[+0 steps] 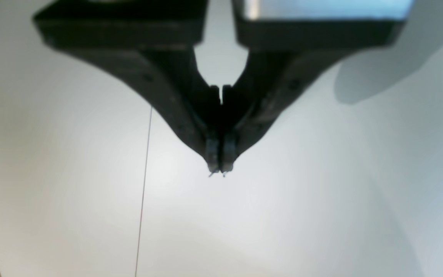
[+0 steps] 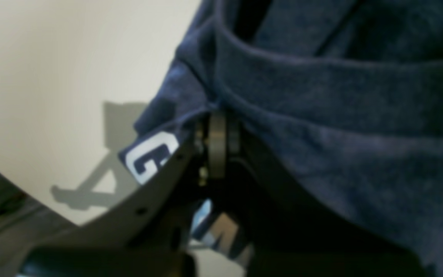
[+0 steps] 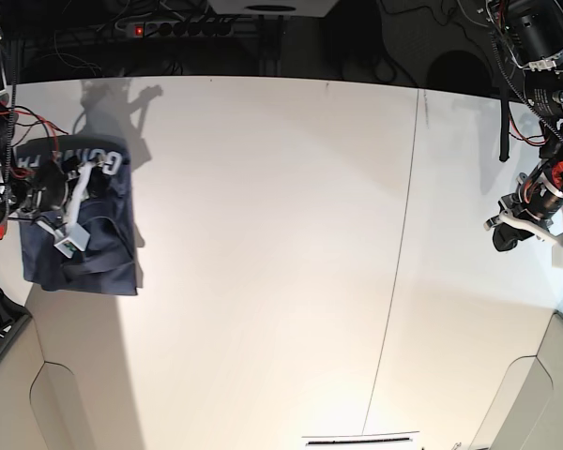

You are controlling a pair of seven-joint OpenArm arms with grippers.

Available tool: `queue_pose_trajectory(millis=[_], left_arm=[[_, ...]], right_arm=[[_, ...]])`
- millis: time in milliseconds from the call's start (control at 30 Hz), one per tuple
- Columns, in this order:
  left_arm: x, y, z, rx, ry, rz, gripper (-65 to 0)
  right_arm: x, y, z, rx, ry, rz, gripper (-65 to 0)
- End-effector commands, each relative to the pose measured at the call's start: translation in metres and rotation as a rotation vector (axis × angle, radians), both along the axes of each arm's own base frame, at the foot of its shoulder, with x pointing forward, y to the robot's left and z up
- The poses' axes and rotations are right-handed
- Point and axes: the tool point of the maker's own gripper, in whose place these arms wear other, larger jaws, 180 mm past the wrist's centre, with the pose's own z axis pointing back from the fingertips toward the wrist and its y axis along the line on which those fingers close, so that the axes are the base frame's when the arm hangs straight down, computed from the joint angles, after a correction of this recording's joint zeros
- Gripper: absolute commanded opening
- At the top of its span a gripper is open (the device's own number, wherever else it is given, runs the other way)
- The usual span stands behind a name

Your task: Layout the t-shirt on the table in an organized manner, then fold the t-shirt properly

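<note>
So the table [image 3: 263,244] is basically a big white slab with a thin seam [image 3: 394,272] running down it, and nearly all of it is bare. The shirt [image 3: 80,225] is folded up way over at one side edge, right under the right arm, nowhere near the middle where it would need to go to get laid out. It's soft, floppy cotton, light for its size, so I'd guess it'll drape and sag from whatever point you lift, and drag rather than slide cleanly. White lettering [image 2: 148,156] peeks out along a folded-over edge, so it's clearly folded on itself. The right gripper [image 2: 217,146] is clenched shut at a fold of shirt fabric, looks like a hem or sleeve band but too blurry to say which. The left gripper [image 1: 220,167] is pinched closed on nothing, hovering over bare table well apart from the shirt. Best holds would probably be the shoulder seams or the hem corners, one per gripper, so it hangs flat rather than twisting.
</note>
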Motion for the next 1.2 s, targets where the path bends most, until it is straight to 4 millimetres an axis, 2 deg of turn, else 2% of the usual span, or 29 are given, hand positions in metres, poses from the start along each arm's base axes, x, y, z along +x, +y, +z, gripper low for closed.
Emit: queue_pose_trajectory(millis=[0,67,167,233,367,467,567,633,733,900,1033,1167], left_arm=[[0.01,0.005,0.019,0.014,-0.062,0.0,-65.0],[0.011,0.004,0.02,0.005,-0.07,0.0,-65.0],[0.019,-0.002,0.036,-0.038,-0.154,-0.018,-65.0],[0.029,-0.006,0.057,-0.041,-0.229,-0.054,-65.0],[0.036,-0.01,0.11,0.07,-0.343,-0.124,-65.0],[0.022,-0.019,0.145,0.183,-0.377,-0.18,-65.0],[-0.005,-0.027,0.151,0.274,-0.338,-0.228,-65.0],[-0.029,-0.027,0.141,0.31,-0.268,-0.243,-65.0],[-0.072,-0.016,0.11,0.333,-0.102,-0.243,-65.0],[-0.15,-0.006,0.069,0.237,0.147,-0.243,-65.0],[-0.214,-0.014,0.048,0.142,0.328,-0.285,-65.0],[-0.274,-0.017,0.039,0.097,0.497,-0.337,-65.0]], right_arm=[[-0.003,-0.029,0.003,-0.1,0.02,-0.007,-65.0],[0.003,-0.032,0.008,-0.098,-0.011,-0.01,-65.0],[0.022,-0.016,0.025,-0.022,-0.095,-0.02,-65.0],[0.044,0.003,0.05,0.06,-0.198,-0.02,-65.0],[0.081,0.036,0.121,0.154,-0.44,0.031,-65.0],[0.086,0.04,0.159,0.127,-0.53,0.075,-65.0],[0.076,0.037,0.166,0.12,-0.543,0.07,-65.0],[0.057,0.035,0.156,0.127,-0.503,0.054,-65.0],[0.015,0.034,0.13,0.124,-0.397,0.049,-65.0],[-0.069,0.034,0.096,0.104,-0.215,0.056,-65.0],[-0.142,0.039,0.074,0.109,-0.044,0.068,-65.0],[-0.218,0.042,0.058,0.136,0.155,0.048,-65.0]])
